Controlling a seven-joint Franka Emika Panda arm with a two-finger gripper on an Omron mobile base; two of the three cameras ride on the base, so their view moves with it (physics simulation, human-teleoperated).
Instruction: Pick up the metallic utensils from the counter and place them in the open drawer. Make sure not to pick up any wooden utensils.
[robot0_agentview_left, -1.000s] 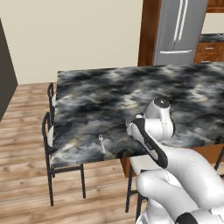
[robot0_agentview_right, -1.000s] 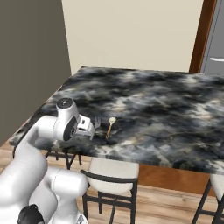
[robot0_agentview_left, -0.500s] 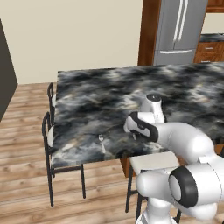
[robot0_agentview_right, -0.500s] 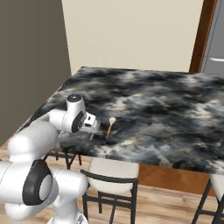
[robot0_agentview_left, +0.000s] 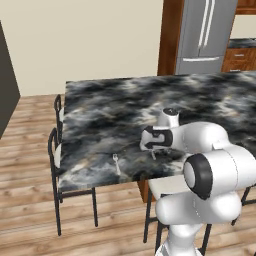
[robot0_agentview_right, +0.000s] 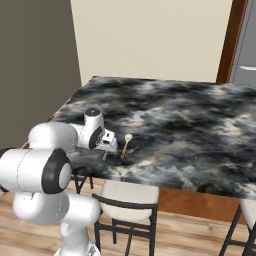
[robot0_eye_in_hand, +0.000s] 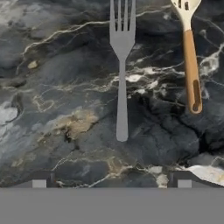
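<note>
The gripper (robot0_eye_in_hand: 111, 183) is held wide open and empty just above the counter (robot0_eye_in_hand: 57, 96); a silver fork (robot0_eye_in_hand: 121, 74) is seen lying at twelve o'clock, the wooden spoon (robot0_eye_in_hand: 191, 65) at one o'clock beside it

A slim silver fork (robot0_eye_in_hand: 121, 74) lies flat on the black, grey and white marbled tabletop (robot0_agentview_left: 110, 115), near its near edge. Just beside it, apart and roughly parallel, lies the tan wooden spoon (robot0_eye_in_hand: 190, 65). Farther left lies a smaller silver fork (robot0_agentview_left: 116, 162).
</note>
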